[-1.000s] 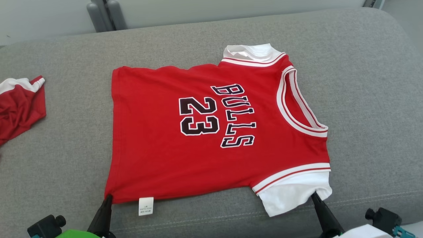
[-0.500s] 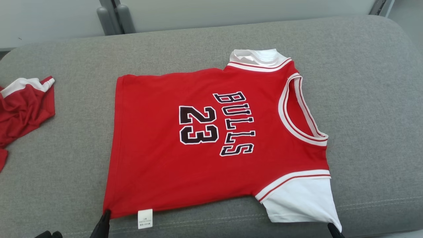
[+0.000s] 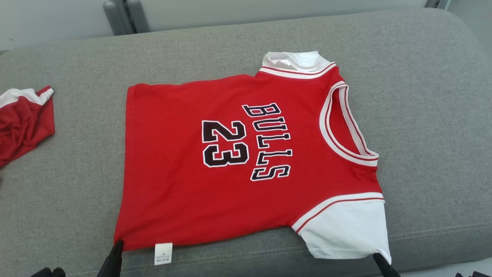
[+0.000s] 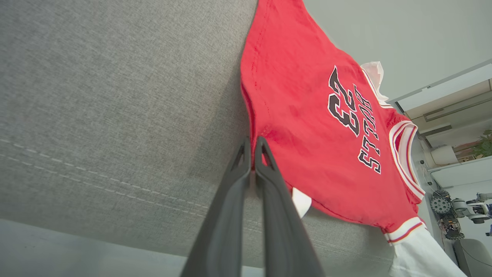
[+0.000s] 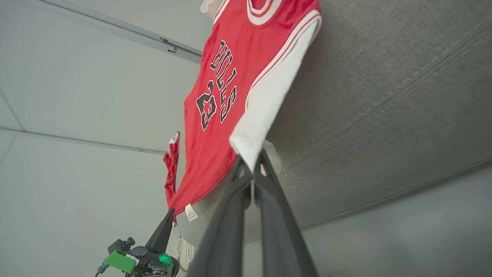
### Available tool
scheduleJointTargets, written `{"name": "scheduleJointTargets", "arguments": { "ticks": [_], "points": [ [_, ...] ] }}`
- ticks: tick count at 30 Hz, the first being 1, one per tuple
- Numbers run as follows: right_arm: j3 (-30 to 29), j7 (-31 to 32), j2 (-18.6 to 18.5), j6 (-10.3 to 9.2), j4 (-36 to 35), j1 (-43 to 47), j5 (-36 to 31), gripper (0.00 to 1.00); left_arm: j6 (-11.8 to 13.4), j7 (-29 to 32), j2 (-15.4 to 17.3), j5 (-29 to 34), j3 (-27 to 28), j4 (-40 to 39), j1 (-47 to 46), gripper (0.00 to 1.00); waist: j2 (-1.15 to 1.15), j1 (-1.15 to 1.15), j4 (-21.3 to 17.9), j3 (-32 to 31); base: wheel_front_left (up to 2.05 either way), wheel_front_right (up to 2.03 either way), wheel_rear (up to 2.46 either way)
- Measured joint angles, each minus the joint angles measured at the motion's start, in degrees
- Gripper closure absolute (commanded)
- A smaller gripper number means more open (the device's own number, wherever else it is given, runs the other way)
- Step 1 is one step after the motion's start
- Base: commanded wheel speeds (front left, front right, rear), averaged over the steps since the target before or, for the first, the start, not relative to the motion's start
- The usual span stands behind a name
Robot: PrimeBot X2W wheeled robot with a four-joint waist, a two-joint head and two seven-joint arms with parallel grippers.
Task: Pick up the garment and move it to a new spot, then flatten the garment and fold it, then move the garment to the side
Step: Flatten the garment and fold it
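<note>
Firmly, left pincer (image 4: 252, 145) and right pincer (image 5: 252, 161) each pinch a corner of the flat red garment (image 3: 173, 184).

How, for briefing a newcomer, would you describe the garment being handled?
Midway on the grey cushion lies a flat red jersey printed BULLS 23. Unlike the crumpled red garment at the left, its near corners are pinched by the left gripper and right gripper.

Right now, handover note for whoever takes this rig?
Left gripper: jaws shut on the jersey at its near hem corner.
Right gripper: jaws shut on the corner of its near white sleeve.
The jersey lies spread, print up, on the grey cushion; a second red garment sits crumpled at far left.
Done: laid out, mostly flat.
Left: fold, then move aside.
</note>
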Motion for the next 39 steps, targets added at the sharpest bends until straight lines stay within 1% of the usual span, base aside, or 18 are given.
{"name": "scheduleJointTargets", "arguments": {
  "ticks": [4,8,12,17,20,21,24,26,29,33,39],
  "points": [
    [-0.37,0.05,-0.29,0.00,-2.56,-0.24,0.36,1.00,0.22,0.07,0.30,-0.03,0.23,-1.21,0.21,1.00,0.00,0.00,-0.32,0.26,0.00,0.00,0.00],
    [-1.44,0.07,0.51,0.00,-5.41,-1.33,3.54,1.00,0.52,1.08,1.76,0.07,0.04,-4.10,0.22,1.00,0.00,0.00,-0.83,1.20,0.00,0.00,0.00],
    [-1.80,1.35,1.27,0.00,-6.26,-4.87,5.93,1.00,0.59,2.35,2.97,0.09,0.10,-6.35,0.10,1.00,0.00,0.00,-1.31,2.72,0.00,0.00,0.00],
    [-3.07,2.38,1.66,-0.19,-5.64,-8.94,7.86,1.00,1.82,3.60,4.50,0.11,0.82,-8.42,-1.03,1.00,0.00,0.00,-1.71,4.94,0.00,0.00,0.00],
    [-4.11,2.70,1.89,-1.18,-4.83,-11.89,8.95,1.00,2.61,4.64,5.55,0.27,1.23,-9.50,-2.25,1.00,0.00,0.00,-1.84,6.35,0.00,0.00,0.00],
    [-4.41,3.09,1.90,-1.23,-4.56,-12.76,9.27,1.00,2.77,5.10,5.87,0.36,1.31,-9.72,-2.80,1.00,0.00,0.00,-1.85,6.81,0.00,0.00,0.00],
    [-4.90,4.39,1.67,-2.79,-2.99,-16.84,9.68,1.00,3.94,6.50,7.54,0.69,2.21,-10.67,-5.06,1.00,0.00,0.00,-1.71,8.60,0.00,0.00,0.00],
    [-4.93,5.06,1.46,-3.52,-2.21,-19.03,9.66,1.00,4.45,7.26,8.10,0.70,2.31,-11.06,-6.32,1.00,0.00,0.00,-1.59,9.36,0.00,0.00,0.00],
    [-5.01,5.64,1.27,-3.74,-0.89,-21.85,9.54,1.00,5.04,8.16,8.43,0.70,2.24,-11.23,-8.16,1.00,0.00,0.00,-1.29,10.30,0.00,0.00,0.00],
    [-5.54,6.14,0.89,-4.66,0.30,-25.17,8.77,1.00,5.66,9.94,8.57,0.70,1.72,-11.22,-9.81,1.00,0.00,0.00,-0.79,11.02,0.00,0.00,0.00],
    [-5.38,7.32,0.88,-4.76,2.23,-29.32,8.70,1.00,7.10,11.22,8.57,0.70,1.03,-11.05,-11.41,1.00,0.00,0.00,-0.54,11.54,0.00,0.00,0.00]
  ]
}}
